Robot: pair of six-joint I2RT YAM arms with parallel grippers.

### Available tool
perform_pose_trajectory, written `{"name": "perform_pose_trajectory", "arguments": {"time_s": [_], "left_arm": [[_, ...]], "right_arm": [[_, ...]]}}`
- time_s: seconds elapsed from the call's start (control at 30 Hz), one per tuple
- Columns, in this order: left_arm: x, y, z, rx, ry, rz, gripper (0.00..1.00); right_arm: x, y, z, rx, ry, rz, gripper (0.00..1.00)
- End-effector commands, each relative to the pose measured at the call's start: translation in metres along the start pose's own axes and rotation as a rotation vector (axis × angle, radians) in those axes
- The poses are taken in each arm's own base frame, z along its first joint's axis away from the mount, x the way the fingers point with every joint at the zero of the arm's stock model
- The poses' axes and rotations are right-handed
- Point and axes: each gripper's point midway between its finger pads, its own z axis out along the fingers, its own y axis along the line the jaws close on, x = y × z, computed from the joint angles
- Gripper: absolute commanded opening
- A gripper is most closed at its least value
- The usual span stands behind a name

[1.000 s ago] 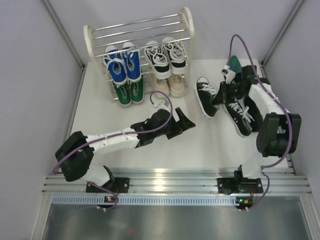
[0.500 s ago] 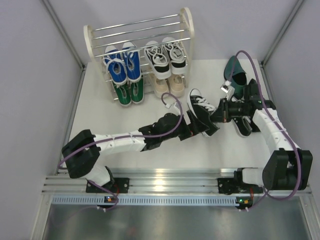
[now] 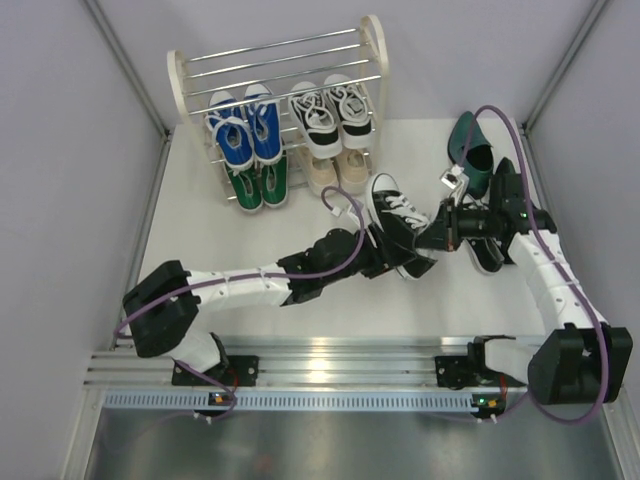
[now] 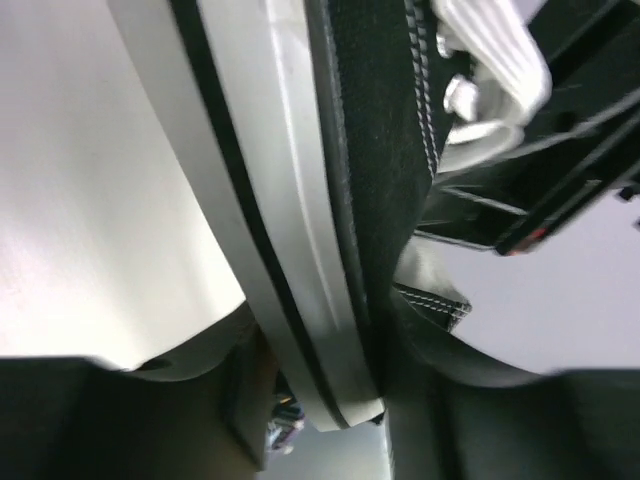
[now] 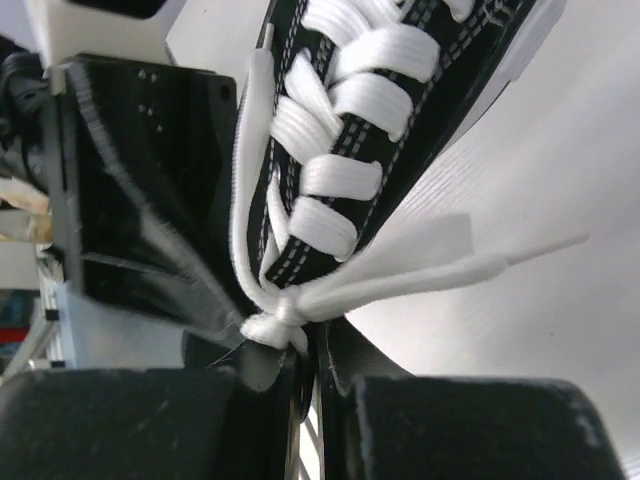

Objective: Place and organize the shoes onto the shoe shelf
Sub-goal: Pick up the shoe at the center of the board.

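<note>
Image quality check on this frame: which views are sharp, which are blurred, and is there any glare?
Top external: sharp and evenly lit, with glare on the metal rail at the near edge. Left wrist: the black sneaker fills the frame, soft and too close to focus. Right wrist: the laces are fairly crisp, while the dark fingers along the bottom edge are blurred.

A lab test cell: a bare white worktop point(image 3: 250, 235) is boxed in by plain grey panels point(image 3: 60, 150) on metal corner posts point(image 3: 125, 70), with two arms bolted to an aluminium rail point(image 3: 330, 365) at its near edge.
</note>
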Motion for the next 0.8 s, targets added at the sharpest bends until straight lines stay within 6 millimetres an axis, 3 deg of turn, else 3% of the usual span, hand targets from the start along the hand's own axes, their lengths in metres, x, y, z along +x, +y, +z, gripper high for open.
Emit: {"name": "perform_pose_trajectory", "arguments": {"time_s": [0.0, 0.07, 0.1, 0.17, 0.2, 0.23, 0.27, 0.3, 0.37, 0.4, 0.5, 0.53, 0.7, 0.77], "left_arm": [[-0.019, -0.019, -0.007, 0.064, -0.085, 0.029, 0.39], [-0.020, -0.020, -0.009, 0.073, -0.088, 0.060, 0.17], [-0.020, -0.020, -0.010, 0.073, -0.087, 0.073, 0.00], [-0.019, -0.018, -0.017, 0.078, -0.086, 0.103, 0.00], [-0.018, -0.017, -0.020, 0.079, -0.082, 0.116, 0.00], [-0.020, -0.021, -0.027, 0.093, -0.086, 0.144, 0.00], [-0.016, -0.011, -0.031, 0.075, -0.078, 0.158, 0.00], [-0.016, -0.008, -0.035, 0.069, -0.074, 0.171, 0.00], [-0.018, -0.006, -0.050, 0.065, -0.079, 0.204, 0.00], [-0.016, 0.003, -0.056, 0.046, -0.072, 0.218, 0.00], [-0.015, 0.001, -0.080, 0.040, -0.053, 0.274, 0.00], [-0.007, 0.006, -0.085, 0.030, -0.002, 0.313, 0.00], [0.019, -0.012, -0.098, 0.111, 0.134, 0.423, 0.00], [0.030, -0.020, -0.098, 0.150, 0.182, 0.469, 0.00]], "right_arm": [[-0.007, 0.033, -0.003, -0.125, -0.037, -0.172, 0.01], [0.001, 0.035, -0.004, -0.126, -0.013, -0.183, 0.03], [0.001, 0.032, -0.005, -0.114, -0.007, -0.241, 0.06], [0.009, 0.032, -0.008, -0.103, 0.029, -0.257, 0.11], [0.008, 0.030, -0.011, -0.086, 0.040, -0.330, 0.24], [0.009, 0.029, -0.012, -0.078, 0.053, -0.355, 0.29], [0.016, 0.031, -0.016, -0.074, 0.081, -0.345, 0.34], [0.011, 0.030, -0.020, -0.060, 0.089, -0.430, 0.44], [0.017, 0.033, -0.026, -0.056, 0.123, -0.443, 0.51], [0.012, 0.034, -0.030, -0.048, 0.125, -0.508, 0.57], [0.010, 0.044, -0.037, -0.064, 0.124, -0.530, 0.67], [0.009, 0.048, -0.037, -0.076, 0.116, -0.526, 0.69], [-0.021, 0.080, -0.031, -0.213, -0.015, -0.355, 0.88], [-0.040, 0.087, -0.025, -0.243, -0.055, -0.358, 0.88]]}}
